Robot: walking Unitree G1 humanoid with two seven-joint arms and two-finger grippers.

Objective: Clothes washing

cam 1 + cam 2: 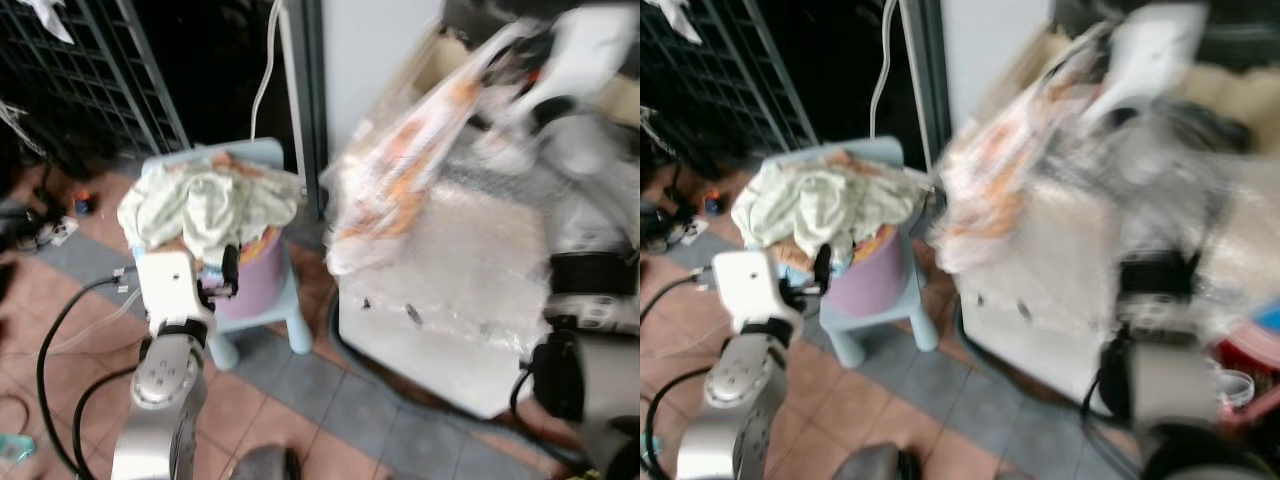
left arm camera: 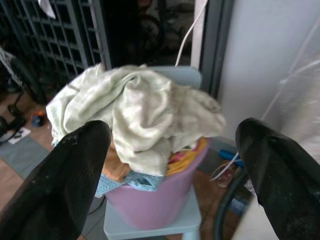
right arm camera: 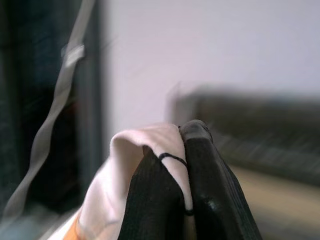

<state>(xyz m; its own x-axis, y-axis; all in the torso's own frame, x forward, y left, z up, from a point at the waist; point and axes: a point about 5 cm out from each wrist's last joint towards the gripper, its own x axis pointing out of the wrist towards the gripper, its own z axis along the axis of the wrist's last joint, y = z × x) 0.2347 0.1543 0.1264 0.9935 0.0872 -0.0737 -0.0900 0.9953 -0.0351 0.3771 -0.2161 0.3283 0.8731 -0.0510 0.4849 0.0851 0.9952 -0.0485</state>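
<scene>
Tiled floor (image 1: 330, 400) carries a small blue stool (image 1: 290, 320) at left, where a pink bucket (image 1: 250, 285) heaped with clothes (image 1: 210, 205) sits within reach of the left tool (image 2: 172, 165), its fingers spread wide before the pile. Further right, the right tool (image 3: 182, 150) is pinched shut on a pale orange-patterned garment (image 1: 400, 170), lifted above the white washing machine (image 1: 450, 330), probably to load it. That garment hangs stretched, its long axis slanting from the raised tool down toward the bucket.

Pale green crumpled cloth garment (image 2: 145, 112): soft, matt. Round lilac plastic tub (image 2: 160, 202): smooth. Light-blue plastic stool (image 1: 285, 300): smooth. White-and-orange thin cloth (image 3: 125, 185): matt, pinched by smooth black right gripper fingers (image 3: 165, 200). Terracotta floor tiles (image 1: 250, 420): matt.
</scene>
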